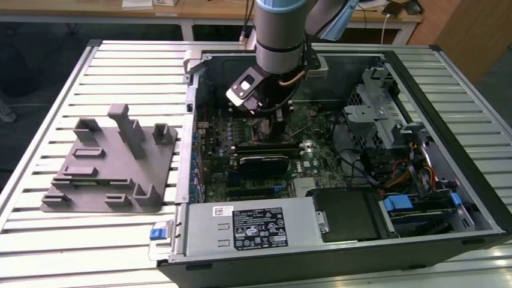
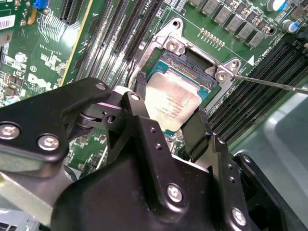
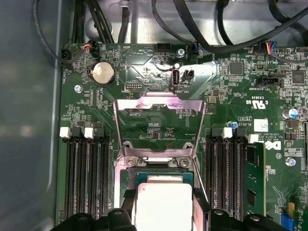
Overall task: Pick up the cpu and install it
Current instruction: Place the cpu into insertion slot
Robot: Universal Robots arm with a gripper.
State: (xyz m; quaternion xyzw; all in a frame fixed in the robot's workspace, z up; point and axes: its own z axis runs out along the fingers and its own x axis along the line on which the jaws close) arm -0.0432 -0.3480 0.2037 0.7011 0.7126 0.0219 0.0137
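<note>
The cpu [image 2: 175, 102], a flat square chip with a silvery top plate, sits between the two black fingers [image 2: 195, 132] of my gripper [image 2: 170, 98], which is shut on it. It hangs right over the open socket [image 2: 188, 57] on the green motherboard, slightly tilted; whether it touches the socket I cannot tell. In the first wrist view the cpu [image 3: 163, 207] lies just below the raised metal load plate [image 3: 159, 103], with the gripper [image 3: 163, 197] around it. In the exterior view the gripper [image 1: 276, 135] reaches down into the open computer case [image 1: 416, 66].
The socket's thin metal lever [image 2: 274, 84] sticks out sideways. Memory slots [image 3: 86, 178] flank the socket, and one holds a module [image 3: 254, 183]. A power supply [image 1: 248, 228], drive cage [image 1: 392, 120] and cables crowd the case. A grey fixture [image 1: 112, 162] stands on the slatted table.
</note>
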